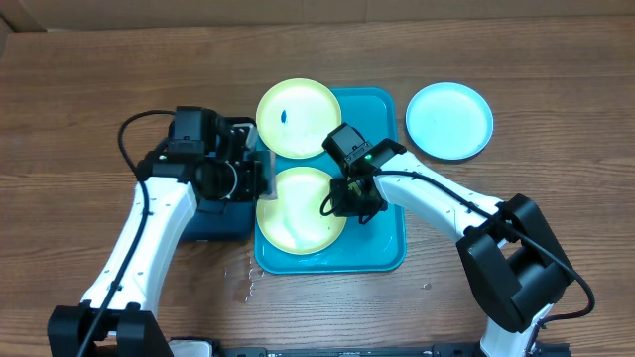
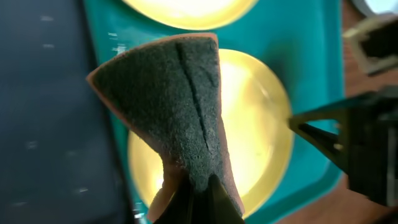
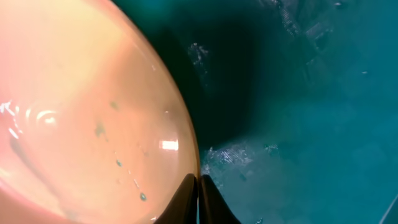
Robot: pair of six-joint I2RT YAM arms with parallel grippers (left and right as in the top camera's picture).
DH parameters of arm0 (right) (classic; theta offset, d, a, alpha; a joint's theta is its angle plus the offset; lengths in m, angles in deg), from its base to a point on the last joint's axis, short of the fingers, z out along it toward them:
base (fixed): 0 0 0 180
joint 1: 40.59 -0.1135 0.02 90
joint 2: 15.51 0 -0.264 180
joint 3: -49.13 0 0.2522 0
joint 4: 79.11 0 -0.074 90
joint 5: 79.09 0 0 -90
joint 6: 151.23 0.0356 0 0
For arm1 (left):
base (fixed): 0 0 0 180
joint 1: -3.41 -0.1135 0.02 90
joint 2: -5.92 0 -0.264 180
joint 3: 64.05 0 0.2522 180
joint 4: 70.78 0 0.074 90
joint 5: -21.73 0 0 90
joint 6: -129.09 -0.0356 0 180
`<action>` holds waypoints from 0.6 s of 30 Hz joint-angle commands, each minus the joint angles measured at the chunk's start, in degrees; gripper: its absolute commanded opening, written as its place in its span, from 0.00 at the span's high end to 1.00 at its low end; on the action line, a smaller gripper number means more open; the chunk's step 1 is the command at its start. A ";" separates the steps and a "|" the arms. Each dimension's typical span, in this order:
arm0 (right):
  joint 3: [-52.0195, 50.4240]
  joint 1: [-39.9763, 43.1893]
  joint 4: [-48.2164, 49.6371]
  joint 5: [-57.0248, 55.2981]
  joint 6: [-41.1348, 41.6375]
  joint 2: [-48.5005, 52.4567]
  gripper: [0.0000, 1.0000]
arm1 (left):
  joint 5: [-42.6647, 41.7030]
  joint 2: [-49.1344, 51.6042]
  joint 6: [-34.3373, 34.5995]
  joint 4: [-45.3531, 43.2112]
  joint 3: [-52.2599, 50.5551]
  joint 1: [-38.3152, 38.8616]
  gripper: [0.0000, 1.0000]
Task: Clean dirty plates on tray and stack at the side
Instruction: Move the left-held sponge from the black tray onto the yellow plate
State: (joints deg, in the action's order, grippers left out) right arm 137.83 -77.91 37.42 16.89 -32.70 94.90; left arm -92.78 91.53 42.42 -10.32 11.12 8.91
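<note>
The turquoise tray holds two plates. The far plate has a small blue smudge. My right gripper is shut on the right rim of the near plate. In the right wrist view the fingers pinch that plate's edge, which has small blue specks. My left gripper is shut on a dark green and pink sponge, held over the near plate's left part. A third plate, looking pale cyan, lies on the table right of the tray.
A smaller dark navy tray lies left of the turquoise tray, under my left arm. Drops of water lie on the wooden table by the tray's near left corner.
</note>
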 commanded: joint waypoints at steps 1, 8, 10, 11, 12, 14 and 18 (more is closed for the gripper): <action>-0.37 -0.22 0.11 0.20 -0.04 -1.57 0.96 | -3.54 0.44 2.36 -0.26 -0.28 3.26 0.96; -0.37 -0.22 0.00 0.17 0.17 -1.57 0.96 | 1.25 3.10 10.73 -2.16 -0.31 10.95 0.96; -0.37 -0.22 0.00 0.17 0.17 -1.57 0.96 | 2.05 4.39 12.66 -3.39 -0.31 12.26 0.96; -0.37 -0.22 0.00 0.17 0.17 -1.57 0.96 | 2.21 5.27 13.25 -4.11 -0.31 12.74 0.96; -0.37 -0.22 -0.02 0.17 0.17 -1.57 0.96 | 2.21 6.05 13.35 -4.68 -0.31 13.05 0.96; -0.37 -0.22 -0.02 0.17 0.17 -1.57 0.96 | 1.99 8.11 13.55 -5.68 -0.31 13.66 0.96; -0.37 -0.22 -0.02 0.17 0.15 -1.57 0.96 | -0.24 12.83 13.64 -7.41 -0.31 14.03 0.96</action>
State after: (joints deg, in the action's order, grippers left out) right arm 137.83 -77.91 37.35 16.89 -32.72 94.90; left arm -91.64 101.32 54.47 -16.90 11.12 22.57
